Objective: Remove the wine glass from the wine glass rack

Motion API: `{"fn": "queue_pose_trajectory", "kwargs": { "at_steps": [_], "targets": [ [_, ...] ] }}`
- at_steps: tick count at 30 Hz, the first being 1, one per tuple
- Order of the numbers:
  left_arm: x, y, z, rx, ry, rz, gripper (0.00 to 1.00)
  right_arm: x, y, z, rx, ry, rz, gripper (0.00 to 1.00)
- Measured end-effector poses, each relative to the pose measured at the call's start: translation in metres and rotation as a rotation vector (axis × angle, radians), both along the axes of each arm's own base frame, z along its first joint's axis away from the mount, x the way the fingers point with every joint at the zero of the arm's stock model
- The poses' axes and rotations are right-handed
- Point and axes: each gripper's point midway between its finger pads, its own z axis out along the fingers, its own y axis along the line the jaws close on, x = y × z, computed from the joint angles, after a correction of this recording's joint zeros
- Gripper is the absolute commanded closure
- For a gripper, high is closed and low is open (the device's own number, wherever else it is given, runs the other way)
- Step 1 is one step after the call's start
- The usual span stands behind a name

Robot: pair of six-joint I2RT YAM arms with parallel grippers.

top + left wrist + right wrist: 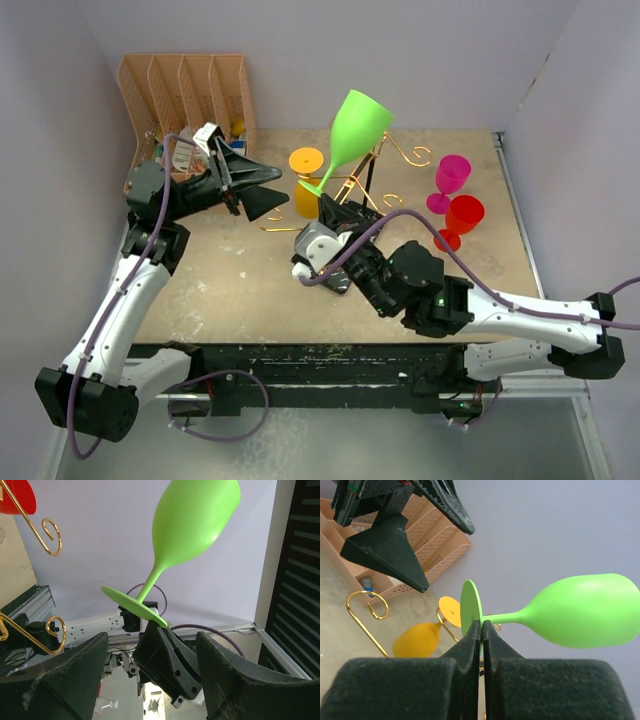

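Two arms in the top view: the right end effector (318,200) pinches the foot of the lime-green plastic wine glass (357,122), bowl tilted up and away over the gold wire wine glass rack (404,152). Left wrist view: the left end effector (150,637) is spread, just to the left of the foot. Right wrist view: the stem runs rightward and looks clear of the wires.

No writing, numbers or brand marks can be read from here; the white label (183,155) in the peach file organiser (190,90) is too small.
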Motion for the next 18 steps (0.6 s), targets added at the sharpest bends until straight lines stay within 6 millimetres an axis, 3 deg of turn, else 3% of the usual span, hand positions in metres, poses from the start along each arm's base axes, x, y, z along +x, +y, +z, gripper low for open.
{"fn": "queue_pose_trajectory", "kwargs": {
  "at_steps": [6, 10, 14, 18],
  "targets": [
    [-0.004, 0.001, -0.005, -0.007, 0.02, -0.003, 0.27, -0.007, 0.012, -0.005, -0.065, -0.088, -0.01, 1.0],
    [-0.003, 0.001, -0.009, -0.008, 0.031, -0.003, 0.28, -0.014, 0.023, -0.02, -0.135, -0.148, -0.012, 1.0],
    [-0.003, 0.001, -0.01, -0.015, 0.043, -0.006, 0.35, -0.02, 0.039, -0.037, -0.213, -0.196, -0.002, 1.0],
    [-0.003, 0.001, -0.013, -0.016, 0.052, -0.008, 0.41, -0.024, 0.045, -0.041, -0.248, -0.234, -0.004, 1.0]
  ]
}}
